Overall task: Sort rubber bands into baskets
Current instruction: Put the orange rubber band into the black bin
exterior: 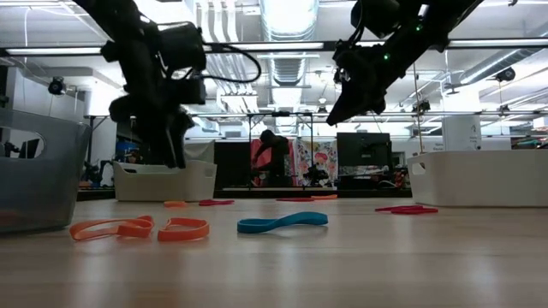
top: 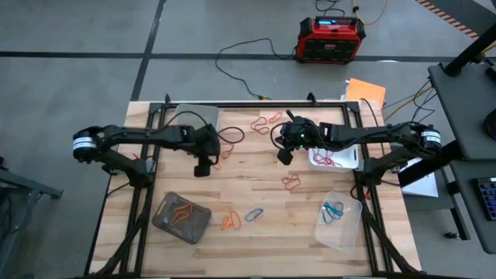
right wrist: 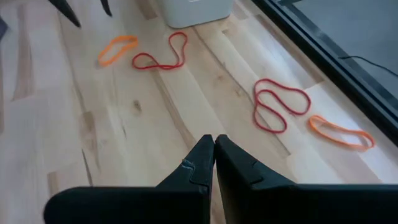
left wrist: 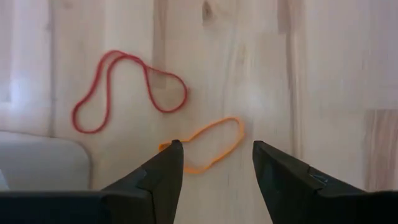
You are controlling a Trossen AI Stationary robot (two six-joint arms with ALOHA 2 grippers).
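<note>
Hovering left tool (left wrist: 214, 163), fingers apart | orange rubber band (left wrist: 211, 144) just ahead

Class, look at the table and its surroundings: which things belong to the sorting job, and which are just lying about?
Job:
rubber bands
grey-brown basket
white basket
clear basket, near right
clear basket, far left

Lying about:
red-and-black box
orange sheet
black cables

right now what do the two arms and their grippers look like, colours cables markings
Both arms are dark, near-black jointed links with black cables looping alongside them. Each has a white-banded cylindrical joint at its outer end. The left gripper ends in two matte black wedge-shaped fingers. The right gripper has the same tapering black fingers, and a small green light glows near its wrist in the high view.
</note>
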